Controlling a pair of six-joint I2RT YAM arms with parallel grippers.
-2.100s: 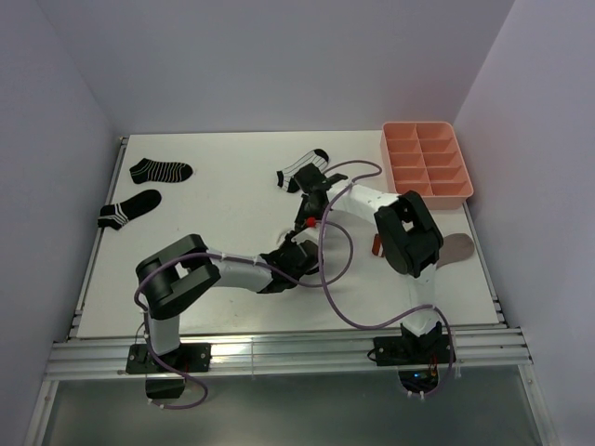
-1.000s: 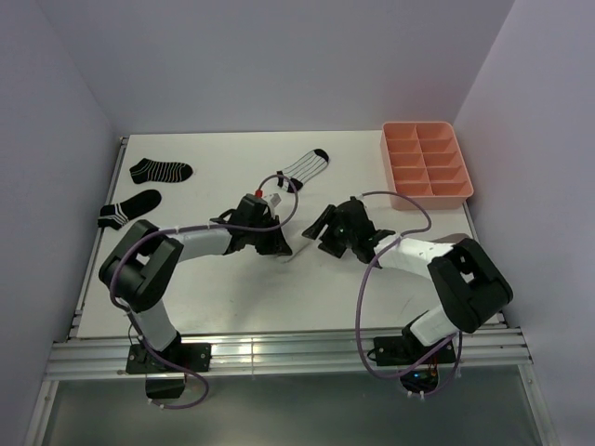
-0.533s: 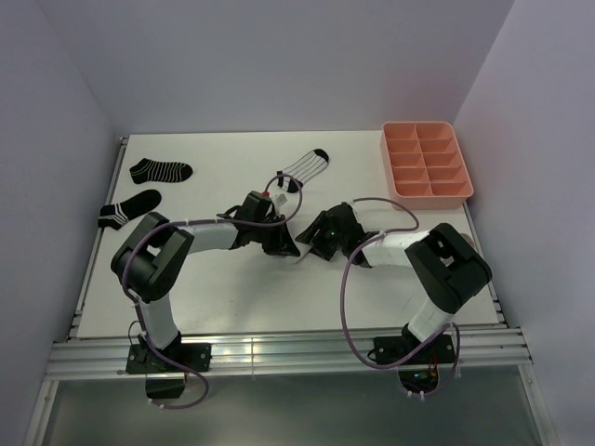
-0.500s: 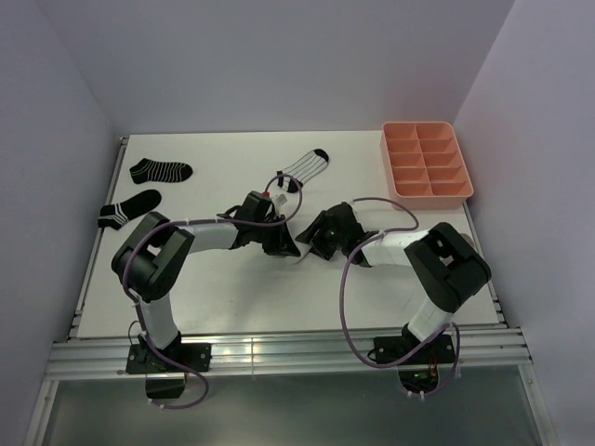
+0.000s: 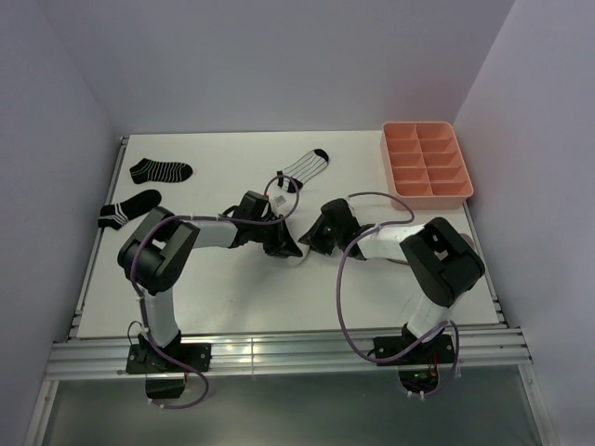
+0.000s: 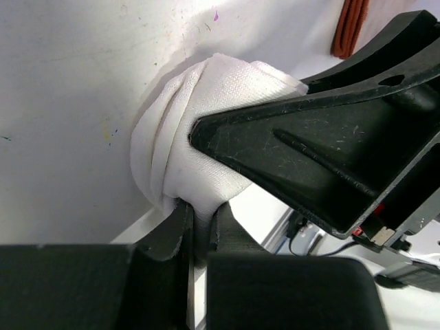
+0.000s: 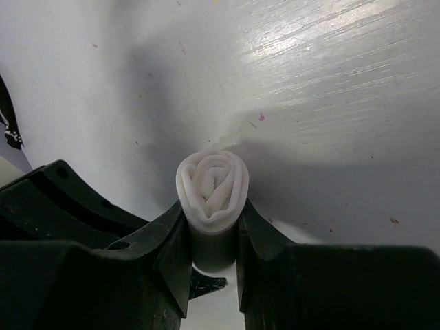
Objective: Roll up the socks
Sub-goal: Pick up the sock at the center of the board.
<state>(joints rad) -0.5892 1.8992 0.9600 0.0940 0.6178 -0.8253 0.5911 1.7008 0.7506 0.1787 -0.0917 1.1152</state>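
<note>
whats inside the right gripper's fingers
A rolled white sock, spiral end showing, clamped in the right gripper. The left gripper pinches its edge too. The roll's lower part is hidden behind the fingers.

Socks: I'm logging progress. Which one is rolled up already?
The plain white sock, a tight spiral pinched in the right gripper's fingers. The black-toed striped sock and both black striped socks lie flat.

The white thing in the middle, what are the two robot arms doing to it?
They are rolling a white sock. It is wound into a tight roll, and the right gripper squeezes it between its fingers while the left gripper pinches its edge from the other side. Two black striped socks and a white striped sock lie unrolled farther back on the table.
</note>
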